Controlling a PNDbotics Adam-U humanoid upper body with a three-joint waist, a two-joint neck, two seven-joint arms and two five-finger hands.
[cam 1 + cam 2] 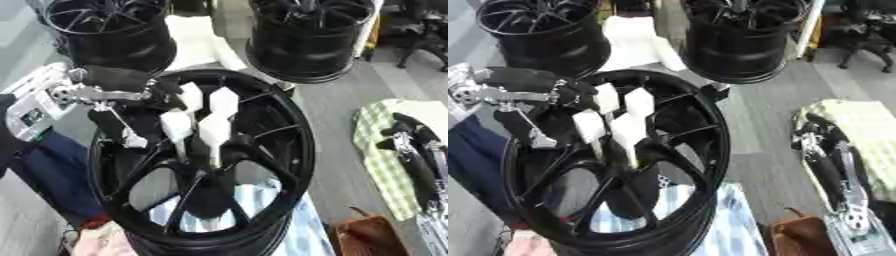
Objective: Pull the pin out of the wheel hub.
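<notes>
Your left hand (194, 116) reaches over the black wheel (280, 150), its black fingers open beside four white blocks on pale pins, at the hub. Your right hand (829, 165) rests aside, fingers unclear.

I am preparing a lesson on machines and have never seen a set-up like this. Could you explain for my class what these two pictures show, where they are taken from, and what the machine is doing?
Both pictures come from one moment, taken by the two eyes of a camera in a humanoid robot's head, looking down at its work, so they are nearly the same.

The large black ring with spokes in the middle is a wheel hub. Two more black wheels stand behind it.

The robot's left arm, black with silver joints, enters from the left. Its left hand, with black and silver fingers, reaches down over the hub's centre. The fingers are beside four white blocks on slim pale pins standing near the spokes; whether they already grip one I cannot tell.

The right hand lies idle at the right, on a green checked cloth.

A brown basket shows at the lower right.
</notes>
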